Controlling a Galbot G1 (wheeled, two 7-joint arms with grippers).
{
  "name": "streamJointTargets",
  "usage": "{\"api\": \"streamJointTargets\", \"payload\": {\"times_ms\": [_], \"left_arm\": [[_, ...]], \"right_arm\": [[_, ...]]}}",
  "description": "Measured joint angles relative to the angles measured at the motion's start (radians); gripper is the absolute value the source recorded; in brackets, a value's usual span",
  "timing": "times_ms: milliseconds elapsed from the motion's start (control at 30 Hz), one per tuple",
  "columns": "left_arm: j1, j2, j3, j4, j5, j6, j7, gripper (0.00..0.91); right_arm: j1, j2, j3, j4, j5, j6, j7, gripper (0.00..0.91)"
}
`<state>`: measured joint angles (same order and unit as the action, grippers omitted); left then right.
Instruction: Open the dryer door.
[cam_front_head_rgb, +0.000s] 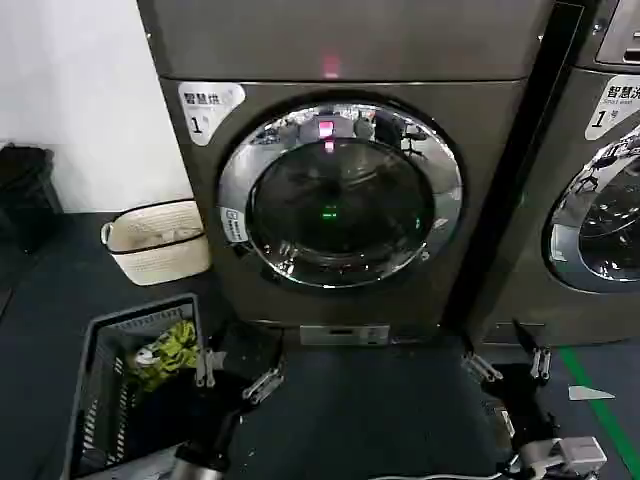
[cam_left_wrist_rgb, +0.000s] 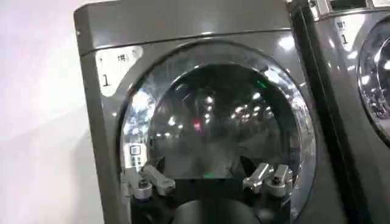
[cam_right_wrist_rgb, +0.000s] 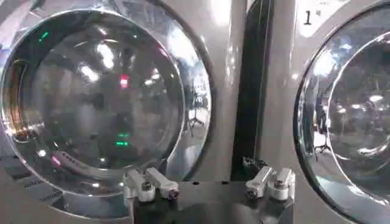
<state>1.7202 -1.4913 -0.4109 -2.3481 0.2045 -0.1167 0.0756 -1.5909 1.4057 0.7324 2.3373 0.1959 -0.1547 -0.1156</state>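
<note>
The dryer door (cam_front_head_rgb: 340, 195) is a round porthole with a wide chrome rim and dark glass, shut flat against the grey machine front. It also fills the left wrist view as the dryer door (cam_left_wrist_rgb: 213, 122) and sits at one side of the right wrist view as the dryer door (cam_right_wrist_rgb: 97, 97). My left gripper (cam_front_head_rgb: 235, 378) hangs low in front of the machine, left of the door, open and holding nothing. My right gripper (cam_front_head_rgb: 507, 366) is low at the right, open, well short of the door. Both grippers, left (cam_left_wrist_rgb: 207, 179) and right (cam_right_wrist_rgb: 210, 185), face the machine with a wide gap between the fingers.
A neighbouring machine with a similar chrome door (cam_front_head_rgb: 600, 215) stands to the right. A white woven basket (cam_front_head_rgb: 155, 240) sits on the floor by the wall at the left. A grey laundry crate (cam_front_head_rgb: 130, 385) with clothes is at the front left. Green floor tape (cam_front_head_rgb: 600, 400) runs at the right.
</note>
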Motion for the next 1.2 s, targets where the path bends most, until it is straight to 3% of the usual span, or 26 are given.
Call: {"api": "streamJointTargets", "payload": {"times_ms": [167, 267, 433, 700, 900, 1033, 1133, 1200], "left_arm": [[0.002, 0.008, -0.002, -0.004, -0.006, 0.001, 0.002, 0.907], [0.0, 0.012, -0.004, -0.006, -0.011, 0.001, 0.005, 0.907], [-0.001, 0.018, -0.007, -0.008, -0.012, -0.002, 0.01, 0.907], [0.018, 0.018, -0.011, -0.04, -0.013, 0.001, 0.025, 0.907], [0.037, 0.02, -0.024, -0.053, -0.015, 0.001, 0.027, 0.907], [0.05, 0.017, -0.024, -0.065, -0.012, 0.001, 0.029, 0.907], [0.06, 0.016, -0.024, -0.07, -0.007, -0.001, 0.029, 0.907], [0.061, 0.015, -0.025, -0.075, -0.006, -0.001, 0.029, 0.907]], "right_arm": [[0.061, -0.092, -0.021, -0.047, 0.089, -0.005, -0.002, 0.907], [0.101, -0.164, -0.05, -0.089, 0.121, 0.025, -0.011, 0.907], [0.189, -0.266, -0.124, -0.152, 0.144, 0.02, -0.004, 0.907], [0.356, -0.389, -0.244, -0.272, 0.192, 0.108, -0.033, 0.907], [0.513, -0.451, -0.347, -0.36, 0.227, 0.133, -0.096, 0.907], [0.617, -0.477, -0.424, -0.403, 0.27, 0.111, -0.115, 0.907], [0.683, -0.476, -0.485, -0.422, 0.273, 0.059, -0.095, 0.907], [0.724, -0.469, -0.52, -0.438, 0.273, 0.056, -0.114, 0.907]]}}
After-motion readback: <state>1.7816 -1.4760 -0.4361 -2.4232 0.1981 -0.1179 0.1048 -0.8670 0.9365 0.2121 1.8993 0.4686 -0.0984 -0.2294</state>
